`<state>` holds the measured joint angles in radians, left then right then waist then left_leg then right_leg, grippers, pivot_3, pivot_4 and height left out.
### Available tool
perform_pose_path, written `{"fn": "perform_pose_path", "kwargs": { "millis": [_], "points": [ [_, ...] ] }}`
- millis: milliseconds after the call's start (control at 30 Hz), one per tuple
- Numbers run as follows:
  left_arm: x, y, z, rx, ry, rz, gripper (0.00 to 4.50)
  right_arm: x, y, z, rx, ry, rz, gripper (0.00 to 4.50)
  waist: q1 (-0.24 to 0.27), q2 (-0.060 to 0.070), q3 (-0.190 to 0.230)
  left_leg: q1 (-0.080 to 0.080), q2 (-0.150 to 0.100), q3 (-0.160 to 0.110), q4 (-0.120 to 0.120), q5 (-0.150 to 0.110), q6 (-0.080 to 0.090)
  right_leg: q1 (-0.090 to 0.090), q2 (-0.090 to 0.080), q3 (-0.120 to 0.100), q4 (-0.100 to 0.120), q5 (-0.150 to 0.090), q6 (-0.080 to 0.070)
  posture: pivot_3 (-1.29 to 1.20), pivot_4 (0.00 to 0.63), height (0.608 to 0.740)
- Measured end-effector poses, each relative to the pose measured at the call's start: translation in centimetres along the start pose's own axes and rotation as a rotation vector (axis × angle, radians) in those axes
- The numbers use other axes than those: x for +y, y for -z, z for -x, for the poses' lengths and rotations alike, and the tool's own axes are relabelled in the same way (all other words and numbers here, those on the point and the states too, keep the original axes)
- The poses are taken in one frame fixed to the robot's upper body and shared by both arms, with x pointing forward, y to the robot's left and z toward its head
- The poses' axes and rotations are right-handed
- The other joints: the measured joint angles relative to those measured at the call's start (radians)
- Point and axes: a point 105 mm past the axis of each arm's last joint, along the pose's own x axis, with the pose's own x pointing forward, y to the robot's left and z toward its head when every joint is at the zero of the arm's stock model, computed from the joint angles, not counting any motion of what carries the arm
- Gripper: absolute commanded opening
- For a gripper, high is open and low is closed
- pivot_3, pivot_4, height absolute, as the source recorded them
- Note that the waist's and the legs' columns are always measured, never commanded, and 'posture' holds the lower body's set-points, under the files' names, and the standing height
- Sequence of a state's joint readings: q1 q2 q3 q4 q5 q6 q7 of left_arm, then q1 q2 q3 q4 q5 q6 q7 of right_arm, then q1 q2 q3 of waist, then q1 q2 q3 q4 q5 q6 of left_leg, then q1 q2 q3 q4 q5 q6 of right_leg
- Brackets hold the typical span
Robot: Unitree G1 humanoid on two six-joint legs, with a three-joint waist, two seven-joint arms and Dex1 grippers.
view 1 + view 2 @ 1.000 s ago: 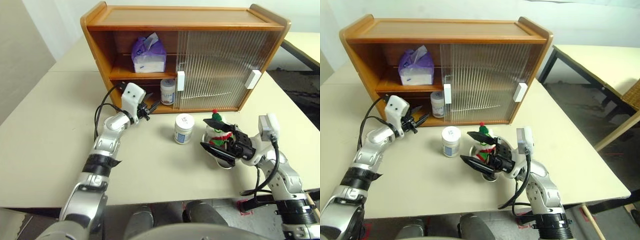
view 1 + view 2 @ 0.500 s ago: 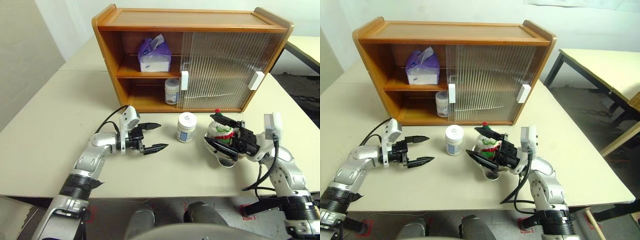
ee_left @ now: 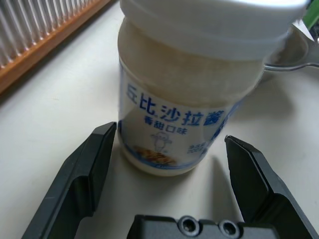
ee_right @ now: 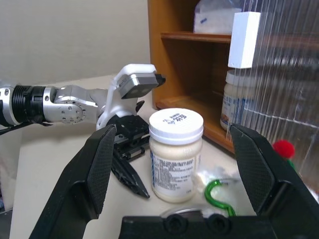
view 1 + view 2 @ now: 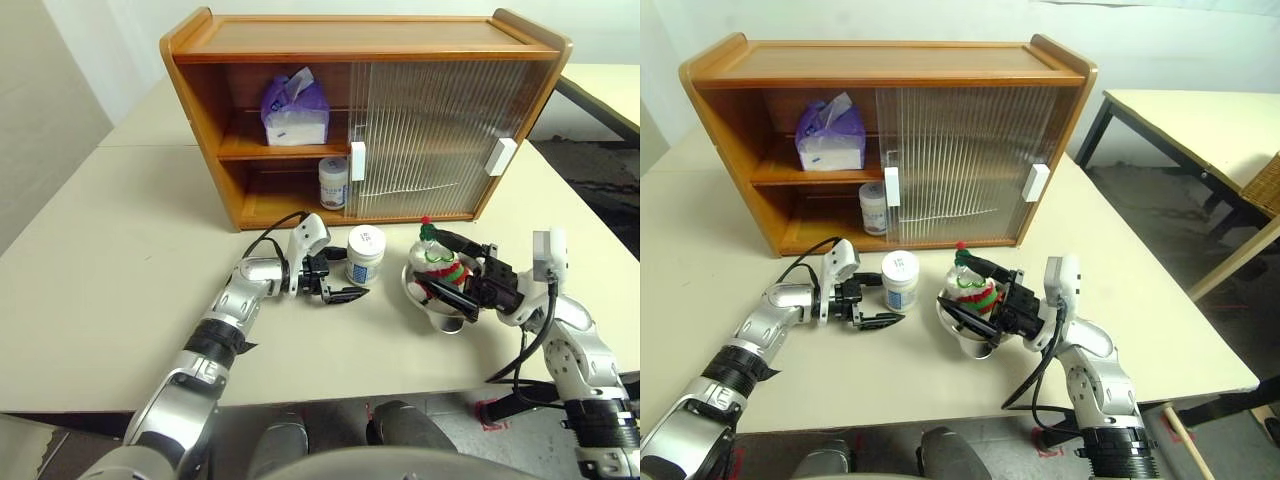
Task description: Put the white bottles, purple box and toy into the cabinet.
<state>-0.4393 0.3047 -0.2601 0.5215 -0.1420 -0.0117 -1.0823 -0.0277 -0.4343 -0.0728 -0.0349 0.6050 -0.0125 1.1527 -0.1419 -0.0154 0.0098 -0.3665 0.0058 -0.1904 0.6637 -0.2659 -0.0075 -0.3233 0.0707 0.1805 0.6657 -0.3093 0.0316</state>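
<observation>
One white bottle [image 5: 365, 253] stands on the table before the cabinet [image 5: 360, 40]. My left gripper [image 5: 348, 279] is open, level with the table. In the left wrist view the bottle [image 3: 189, 99] stands between its fingers [image 3: 84, 174], with a gap on each side. The other white bottle [image 5: 333, 182] is on the lower shelf, and the purple box [image 5: 296, 104] sits on the upper shelf. The toy [image 5: 437, 268] sits in a steel bowl [image 5: 440, 305]. My right gripper [image 5: 428, 262] is open, one finger on each side of the toy.
The cabinet's ribbed sliding doors [image 5: 430, 130] cover its middle and right parts, and the left bay stands open. A second table [image 5: 1200, 120] stands beyond a gap at the right. The table edge runs just below both arms.
My left gripper has come away from the cabinet's lower shelf, down and right to the table bottle, and has opened wide. The right gripper has hardly moved. The camera shifted.
</observation>
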Motion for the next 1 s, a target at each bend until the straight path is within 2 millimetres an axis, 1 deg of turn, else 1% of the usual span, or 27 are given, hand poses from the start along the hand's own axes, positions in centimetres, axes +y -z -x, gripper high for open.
{"fn": "perform_pose_path", "kwargs": {
  "millis": [167,267,333,533,600,700,767,900,1000],
  "points": [
    [0.1,0.1,-1.0,-0.013,-0.014,0.011,4.48,0.1,-0.1,0.0,0.0,-0.003,0.003,4.5,-0.005,0.0,0.0,0.0,-0.001,0.0,0.001,0.0,0.0,0.001,0.0,0.001,0.0,-0.002,-0.002,-0.24,0.0,0.74],
    [0.0,-0.1,-1.5,-0.052,-0.026,0.052,3.85,0.1,-0.1,0.0,0.0,-0.003,0.003,4.5,-0.006,0.0,0.0,0.0,-0.001,0.0,0.001,0.0,0.0,0.001,0.0,0.001,-0.001,-0.002,-0.002,-0.24,0.0,0.74],
    [0.0,-0.1,-1.5,-0.055,-0.026,0.061,3.27,0.1,-0.1,0.0,0.0,-0.005,0.003,4.5,-0.008,0.0,0.0,0.0,-0.001,0.0,0.001,0.0,0.0,0.001,0.0,0.001,0.0,-0.002,-0.002,-0.23,0.0,0.74],
    [0.1,-0.1,-1.6,-0.058,-0.035,0.063,3.21,0.1,0.0,-0.1,0.001,-0.007,0.002,4.5,-0.008,0.0,0.0,0.0,-0.002,0.0,0.002,0.0,0.0,0.002,0.0,0.002,-0.001,-0.002,-0.001,-0.22,0.0,0.74],
    [0.3,0.0,-1.4,-0.068,-0.07,0.076,3.21,0.2,0.0,-0.1,0.001,-0.01,0.0,4.5,-0.009,0.0,0.0,0.0,-0.002,0.0,0.002,0.0,0.0,0.002,0.0,0.002,0.0,-0.002,-0.001,-0.22,0.0,0.74],
    [1.3,0.1,-0.3,-0.089,-0.18,0.082,3.21,0.3,0.1,-0.2,0.002,-0.014,-0.003,4.5,-0.011,0.0,0.0,0.0,-0.002,0.0,0.001,0.001,0.0,0.002,0.0,0.002,0.0,-0.002,-0.002,-0.22,0.0,0.74],
    [2.9,-0.2,1.3,-0.102,-0.294,0.064,3.21,0.3,0.1,-0.3,0.004,-0.015,-0.003,4.5,-0.012,0.0,0.001,0.0,-0.001,0.0,0.001,0.001,0.0,0.001,0.001,0.002,0.0,-0.002,-0.002,-0.2,0.0,0.74],
    [5.2,-0.9,4.3,-0.115,-0.454,0.005,3.21,0.3,0.2,-0.2,0.004,-0.015,-0.003,4.5,-0.01,0.0,0.001,0.001,-0.002,0.0,0.001,0.001,0.0,0.002,0.0,0.002,-0.001,-0.002,-0.002,-0.2,0.0,0.74],
    [6.1,-0.6,5.2,-0.128,-0.557,0.024,3.21,0.4,0.2,-0.3,0.002,-0.021,-0.004,4.5,-0.002,-0.001,0.001,0.0,-0.002,0.0,0.001,0.001,0.0,0.002,0.0,0.002,-0.001,-0.003,-0.002,-0.21,0.0,0.74]
  ]
}}
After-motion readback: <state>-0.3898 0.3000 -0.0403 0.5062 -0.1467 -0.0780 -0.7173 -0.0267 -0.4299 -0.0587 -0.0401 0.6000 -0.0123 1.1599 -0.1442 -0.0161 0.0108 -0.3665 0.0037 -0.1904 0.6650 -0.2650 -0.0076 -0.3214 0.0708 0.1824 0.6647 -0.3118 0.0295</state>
